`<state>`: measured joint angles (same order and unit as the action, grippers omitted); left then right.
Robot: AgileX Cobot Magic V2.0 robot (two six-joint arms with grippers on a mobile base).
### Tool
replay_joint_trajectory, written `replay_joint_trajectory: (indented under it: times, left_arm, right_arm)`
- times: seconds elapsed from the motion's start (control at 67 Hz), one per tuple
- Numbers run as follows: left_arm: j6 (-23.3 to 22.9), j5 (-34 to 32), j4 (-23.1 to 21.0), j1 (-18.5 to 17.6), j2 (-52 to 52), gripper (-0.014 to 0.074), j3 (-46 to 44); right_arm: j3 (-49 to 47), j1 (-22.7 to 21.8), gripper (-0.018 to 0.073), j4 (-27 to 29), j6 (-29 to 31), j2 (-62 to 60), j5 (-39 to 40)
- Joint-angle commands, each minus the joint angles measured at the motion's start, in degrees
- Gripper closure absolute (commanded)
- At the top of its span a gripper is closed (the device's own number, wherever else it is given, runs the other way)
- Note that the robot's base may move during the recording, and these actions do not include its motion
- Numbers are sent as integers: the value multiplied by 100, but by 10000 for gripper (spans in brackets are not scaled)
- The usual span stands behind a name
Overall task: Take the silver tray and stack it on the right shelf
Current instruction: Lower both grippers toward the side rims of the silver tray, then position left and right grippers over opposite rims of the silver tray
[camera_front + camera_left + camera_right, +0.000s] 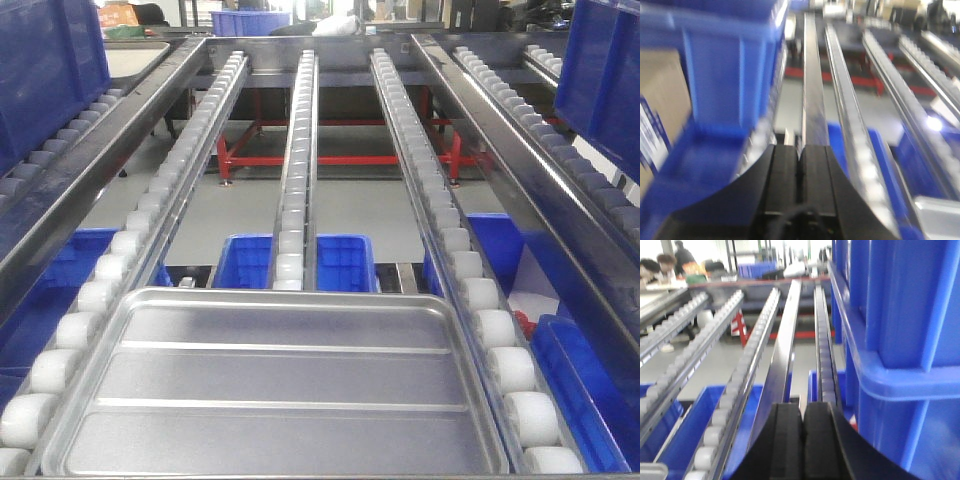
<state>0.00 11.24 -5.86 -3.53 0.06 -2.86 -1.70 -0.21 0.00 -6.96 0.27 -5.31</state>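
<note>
The silver tray (280, 390), shiny with two long ridges across its base, lies flat on the white rollers of the shelf (440, 200) at the near end of the front view. Neither gripper shows in that view. In the blurred left wrist view, my left gripper (800, 149) is shut with nothing between its black fingers, above a steel rail, and a silver corner (937, 215) shows at the lower right. My right gripper (803, 405) is also shut and empty, over a steel rail beside a roller track.
Blue bins stand on the side lanes (45, 60) (605, 70), close to each wrist (725, 75) (900, 325). More blue bins (300, 262) sit on the level below. A red frame (340, 158) stands on the floor behind. People stand at the far left (660, 267).
</note>
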Motion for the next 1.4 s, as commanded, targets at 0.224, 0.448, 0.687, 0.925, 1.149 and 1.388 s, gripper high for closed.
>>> replay_joint_trajectory:
  times: [0.224, 0.448, 0.687, 0.925, 1.149, 1.388]
  left_arm:
    - [-48, 2023, -465, -30, 2188, 678, -1791]
    - [0, 2921, -553, -30, 4135, 678, -2731]
    - [0, 2827, -1354, -30, 5374, 678, -2774]
    - [107, 2642, -1400, -440, 6312, 678, -3174]
    - [-1812, 2288, -109, -1828, 6763, 689, -3676]
    - [-3759, 2681, 1493, -3060, 7280, 689, -4212]
  right_arm:
    - [-1899, -7, 510, 309, -28, 2107, -2446]
    - [-2447, -7, 510, 687, -22, 3951, -3371]
    - [-2525, -7, 510, 1332, -16, 4608, -3284]
    - [-2857, -7, 501, 1374, 15, 5288, -3258]
    - [-3268, 743, 482, 1314, -301, 5989, -2990]
    - [-3669, 2204, 482, -544, -3114, 6850, -2747]
